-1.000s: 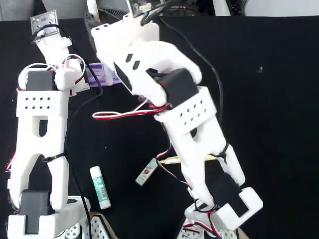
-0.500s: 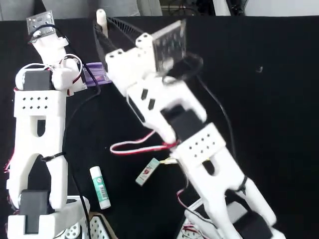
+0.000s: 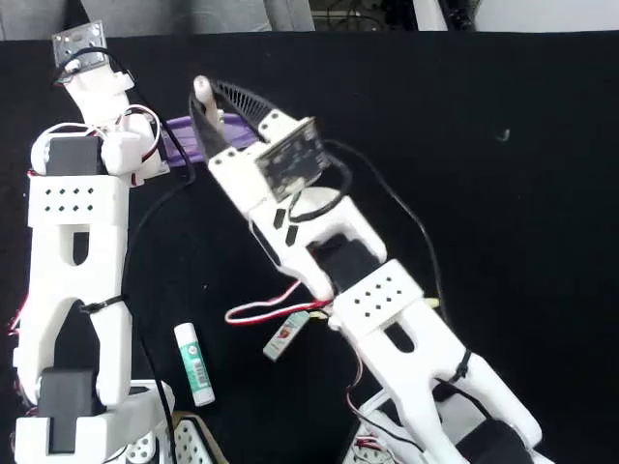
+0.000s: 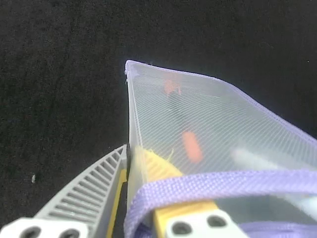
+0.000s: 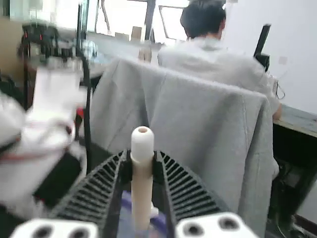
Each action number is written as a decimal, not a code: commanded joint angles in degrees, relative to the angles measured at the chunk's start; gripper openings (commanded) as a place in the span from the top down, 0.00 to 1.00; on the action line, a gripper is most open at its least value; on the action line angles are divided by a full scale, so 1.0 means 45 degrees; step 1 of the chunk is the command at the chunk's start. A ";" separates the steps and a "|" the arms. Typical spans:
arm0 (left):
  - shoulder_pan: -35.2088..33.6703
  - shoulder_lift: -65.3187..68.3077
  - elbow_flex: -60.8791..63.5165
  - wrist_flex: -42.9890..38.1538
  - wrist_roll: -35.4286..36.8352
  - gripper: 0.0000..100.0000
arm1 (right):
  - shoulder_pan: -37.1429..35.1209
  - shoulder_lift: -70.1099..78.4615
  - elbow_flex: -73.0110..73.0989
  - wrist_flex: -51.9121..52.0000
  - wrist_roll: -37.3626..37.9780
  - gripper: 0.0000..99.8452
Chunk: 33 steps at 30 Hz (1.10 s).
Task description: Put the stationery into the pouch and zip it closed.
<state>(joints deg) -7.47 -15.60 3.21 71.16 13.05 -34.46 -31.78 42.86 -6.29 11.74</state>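
A translucent mesh pouch with a purple top band lies at the back left of the black table; orange pieces and a white one show through it. My left gripper is shut on the pouch's end, and in the high view it sits beside the purple pouch. My right gripper is shut on a cream stick, held upright just above the pouch. The right wrist view shows the cream stick clamped between two black ribbed fingers.
A green-and-white tube lies on the table near the left arm's base. A small pale eraser-like piece lies beside the right arm's red and white wires. A grey-draped chair stands behind the table.
The right arm has swung down from the table's far edge, bringing the cream stick nearer and lower to just over the pouch. The left arm has not moved.
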 commanded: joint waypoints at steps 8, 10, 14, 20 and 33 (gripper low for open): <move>-0.0244 -0.0332 -0.0205 -0.0254 0.0176 0.97 | -0.0098 -0.0615 0.1338 -0.0176 0.1582 0.67; -0.0264 -0.0332 -0.0205 -0.0254 0.0176 0.97 | -0.0078 -0.0987 0.1397 -0.0176 0.1817 0.69; -0.0596 -0.0313 -0.0049 -0.0742 0.0176 0.97 | 0.0059 -0.2628 0.1299 0.1543 0.2618 0.71; -0.1514 -0.0313 0.0225 -0.1309 0.0176 0.97 | 0.0879 -0.5031 -0.0576 0.7326 0.2774 0.71; -0.3819 -0.0313 0.0147 -0.2051 0.0176 0.97 | 0.1993 -0.5363 -0.0908 1.5648 0.5665 0.71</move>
<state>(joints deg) -21.27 -15.52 4.97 63.87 13.05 -26.37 -54.55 38.55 57.89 31.43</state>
